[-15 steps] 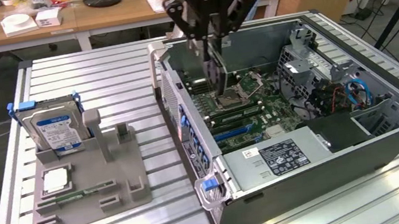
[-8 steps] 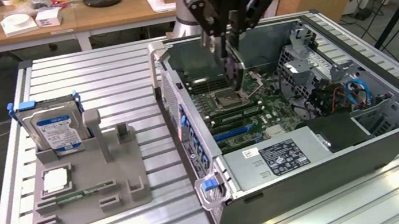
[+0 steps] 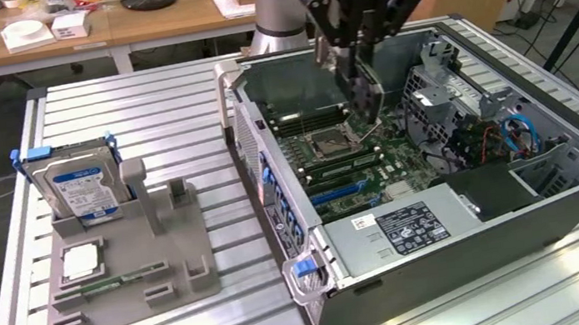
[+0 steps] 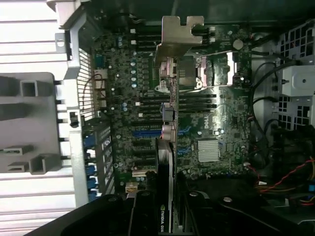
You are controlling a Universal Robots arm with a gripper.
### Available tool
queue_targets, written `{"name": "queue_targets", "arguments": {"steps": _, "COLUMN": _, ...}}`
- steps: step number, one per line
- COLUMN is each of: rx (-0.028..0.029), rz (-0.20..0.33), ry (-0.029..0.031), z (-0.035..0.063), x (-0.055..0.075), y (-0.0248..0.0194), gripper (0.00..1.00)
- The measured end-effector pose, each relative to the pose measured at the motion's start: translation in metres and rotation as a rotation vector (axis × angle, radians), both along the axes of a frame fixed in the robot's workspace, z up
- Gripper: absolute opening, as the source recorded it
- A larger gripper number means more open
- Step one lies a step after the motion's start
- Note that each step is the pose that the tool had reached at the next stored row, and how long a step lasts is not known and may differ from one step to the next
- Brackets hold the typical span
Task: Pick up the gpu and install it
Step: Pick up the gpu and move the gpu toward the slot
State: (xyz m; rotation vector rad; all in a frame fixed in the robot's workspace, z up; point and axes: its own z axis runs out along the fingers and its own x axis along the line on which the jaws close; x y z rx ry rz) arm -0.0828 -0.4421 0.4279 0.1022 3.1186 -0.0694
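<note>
— Over the open case [image 3: 451,276] in the exterior view, what is held?
— The gpu [image 3: 366,102] is clamped upright in the claw [image 3: 356,65], above the motherboard [image 3: 341,168].
— And in the wrist view?
— The gpu [image 4: 166,162] is seen edge-on, gripped between both fingers [image 4: 142,214], over the slots [image 4: 147,132].

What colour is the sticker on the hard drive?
The sticker is blue and white, clearest in the exterior view.

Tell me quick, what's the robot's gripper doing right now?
Gripper: closed, holding the gpu upright over the open computer case.
</note>
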Motion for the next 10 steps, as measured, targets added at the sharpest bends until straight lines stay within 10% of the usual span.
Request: {"name": "queue_targets", "arguments": {"steps": 10, "rx": -0.0001, "rz": 0.0, "ry": 0.0011, "z": 0.0, "x": 0.039, "y": -0.0001, "gripper": 0.26}}
